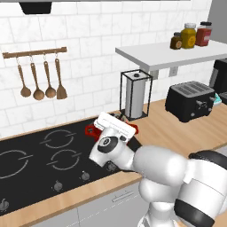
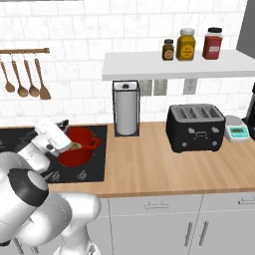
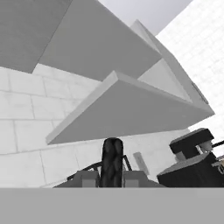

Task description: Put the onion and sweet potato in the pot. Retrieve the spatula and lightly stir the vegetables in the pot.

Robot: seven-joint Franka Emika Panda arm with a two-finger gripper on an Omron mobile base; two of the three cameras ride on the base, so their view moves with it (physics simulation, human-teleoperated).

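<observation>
One red pot (image 2: 77, 145) stands on the black cooktop (image 2: 94, 169), at its right rear burner, close to the paper towel holder (image 2: 126, 108). Inside it you can see something light brown; I cannot tell if this is the onion, the sweet potato, or both. The robot hand is just beside the pot, at its left rim in the right base view, and partly hides it. In the hand view the fingers (image 3: 112, 162) are closed on a thick black handle, pointing up toward the shelf (image 3: 131, 109). The spatula (image 1: 60, 80) is in the robot hand. I judge that stirring is left to do.
</observation>
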